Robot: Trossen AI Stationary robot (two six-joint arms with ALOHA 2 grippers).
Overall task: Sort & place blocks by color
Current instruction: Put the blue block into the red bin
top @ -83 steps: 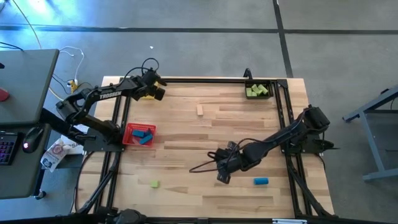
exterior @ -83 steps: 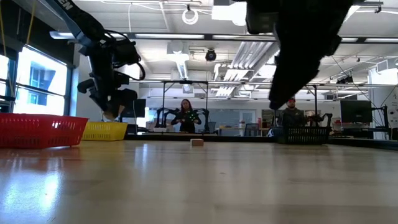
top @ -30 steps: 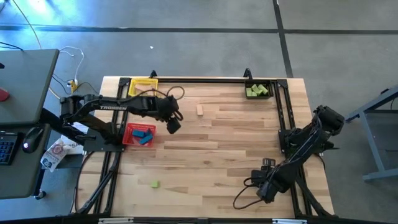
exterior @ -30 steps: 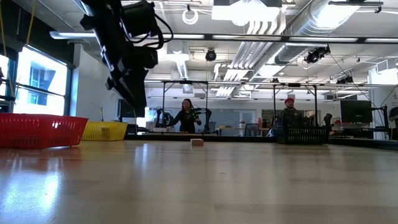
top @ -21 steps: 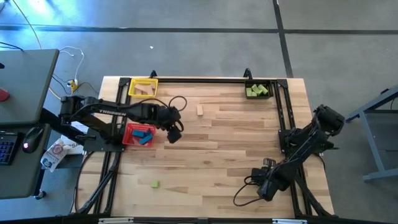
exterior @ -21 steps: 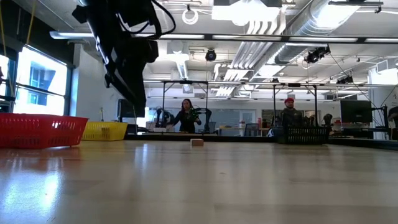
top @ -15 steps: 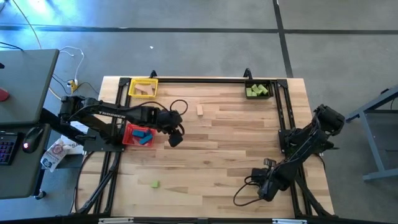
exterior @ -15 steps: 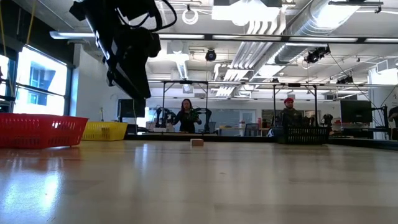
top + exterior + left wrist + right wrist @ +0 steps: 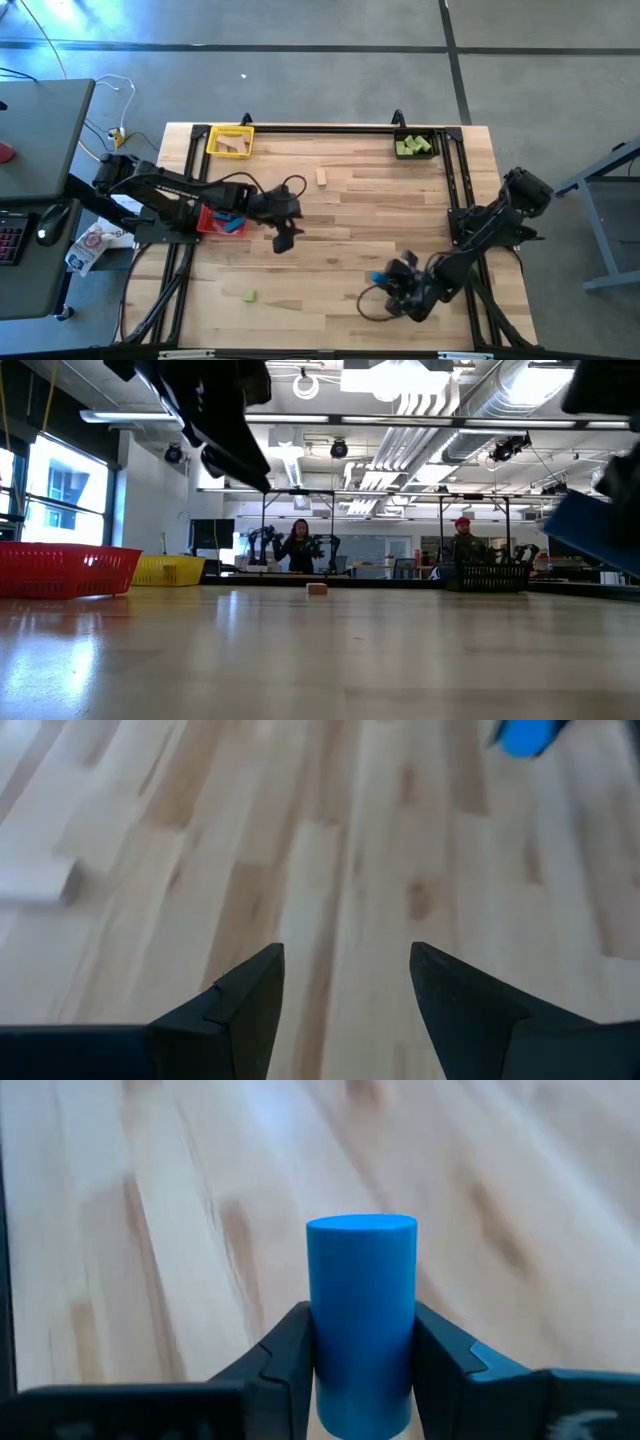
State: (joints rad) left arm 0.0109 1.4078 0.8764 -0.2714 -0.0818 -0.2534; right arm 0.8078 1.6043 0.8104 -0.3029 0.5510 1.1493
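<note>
My right gripper (image 9: 388, 281) is shut on a blue block (image 9: 362, 1295) above the near right part of the table; the low view shows the block (image 9: 597, 538) clear of the tabletop. My left gripper (image 9: 346, 988) hangs open over bare wood near the table's middle (image 9: 283, 240), nothing between its fingers. A tan block (image 9: 322, 177) lies flat on the wood toward the far side, and a light green block (image 9: 248, 296) lies near the front left. My right gripper pinches the blue block by two opposite sides (image 9: 318, 1342) between its two fingers. The fingers slant down toward the table's left. The block's free end (image 9: 362, 1230) sticks out beyond the fingertips, and the block is lifted clear of the table.
A red bin (image 9: 206, 211) with blue blocks stands at the left, partly under my left arm. A yellow bin (image 9: 230, 141) with tan blocks is at the far left corner, a black bin (image 9: 415, 146) with green blocks at the far right. People stand in the room behind.
My right gripper has shut on the blue block and carried it toward the table's left, turning its wrist, so the block is now clear of the wood. My left gripper, still open, has swung from beside the red bin toward the near edge and the table's middle.
</note>
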